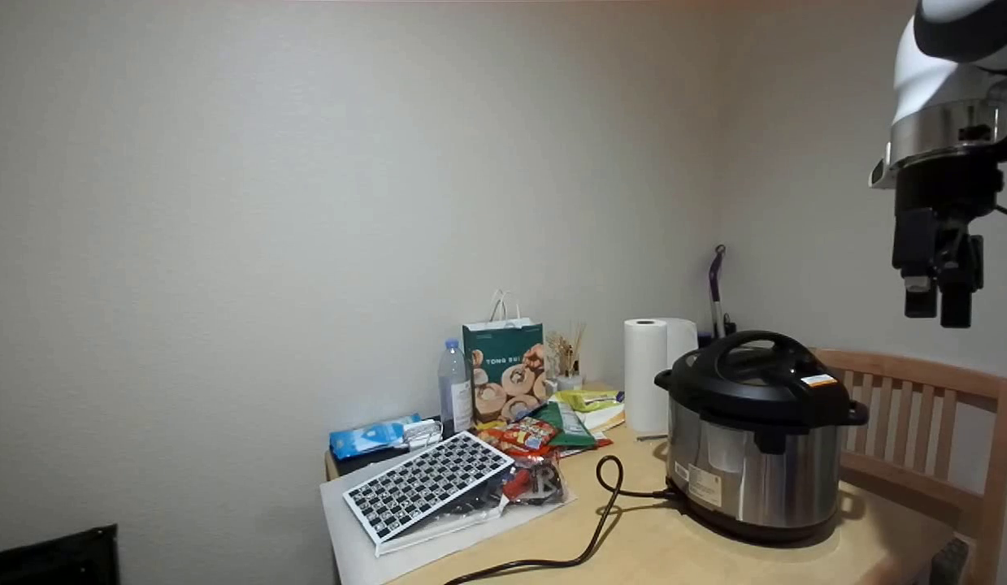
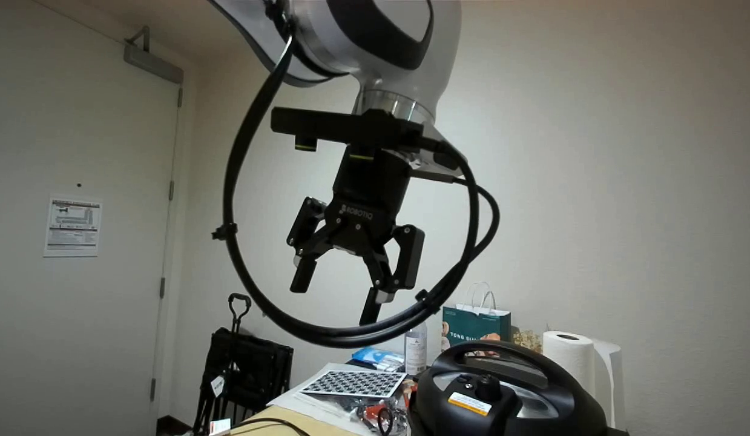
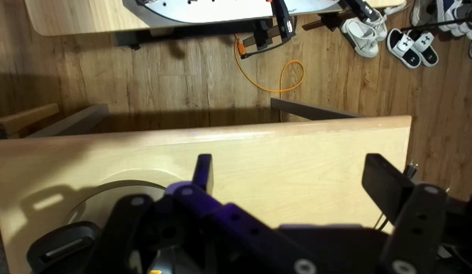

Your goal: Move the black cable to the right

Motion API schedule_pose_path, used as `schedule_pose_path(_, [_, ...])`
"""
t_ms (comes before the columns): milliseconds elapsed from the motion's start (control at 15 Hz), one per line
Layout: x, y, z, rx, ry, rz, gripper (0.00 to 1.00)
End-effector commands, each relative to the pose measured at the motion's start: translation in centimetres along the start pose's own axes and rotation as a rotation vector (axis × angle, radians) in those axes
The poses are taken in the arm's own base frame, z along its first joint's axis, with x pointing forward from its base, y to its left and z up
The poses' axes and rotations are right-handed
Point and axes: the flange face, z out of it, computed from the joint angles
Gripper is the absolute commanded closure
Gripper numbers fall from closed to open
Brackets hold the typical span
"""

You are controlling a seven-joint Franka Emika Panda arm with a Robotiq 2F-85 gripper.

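Observation:
The black cable (image 1: 544,563) runs from the base of the silver-and-black cooker pot (image 1: 763,479), makes a small upright loop, and crosses the table to the picture's lower edge. Part of it also shows in an exterior view (image 2: 275,419) at the table edge. In the wrist view, a black plug with metal prongs (image 3: 411,170) and a thin piece of cable (image 3: 383,223) show beside the right finger, which hides part of them. My gripper (image 1: 939,309) hangs high above the table, apart from the cable. Its fingers are spread with nothing between them, in an exterior view (image 2: 335,297) and the wrist view (image 3: 293,171).
A checkered board (image 1: 430,485), snack bags (image 1: 523,436), a bottle (image 1: 455,390), a paper bag (image 1: 505,370) and paper towels (image 1: 646,378) stand behind the cable. A wooden chair (image 1: 930,479) is beside the pot. The table edge (image 3: 220,137) shows in the wrist view.

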Motion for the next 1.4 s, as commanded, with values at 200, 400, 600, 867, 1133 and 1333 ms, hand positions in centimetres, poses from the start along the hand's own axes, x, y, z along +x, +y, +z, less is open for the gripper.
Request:
schedule_pose_path(200, [2.2, -11.8, 7.6, -0.159, -0.188, -0.24, 0.0])
schedule_pose_path(400, [1.6, -17.8, 11.7, -0.263, -0.264, -0.375, 0.0])
schedule_pose_path(600, [1.6, -16.9, 10.5, -0.251, -0.256, -0.356, 0.0])
schedule_pose_path(867, [1.9, -15.7, 9.8, -0.226, -0.242, -0.325, 0.0])
schedule_pose_path(1133, [3.1, -17.4, 11.6, -0.139, -0.205, -0.347, 0.0])
schedule_pose_path(1333, [4.6, -20.8, 13.7, -0.138, -0.195, -0.416, 0.0])
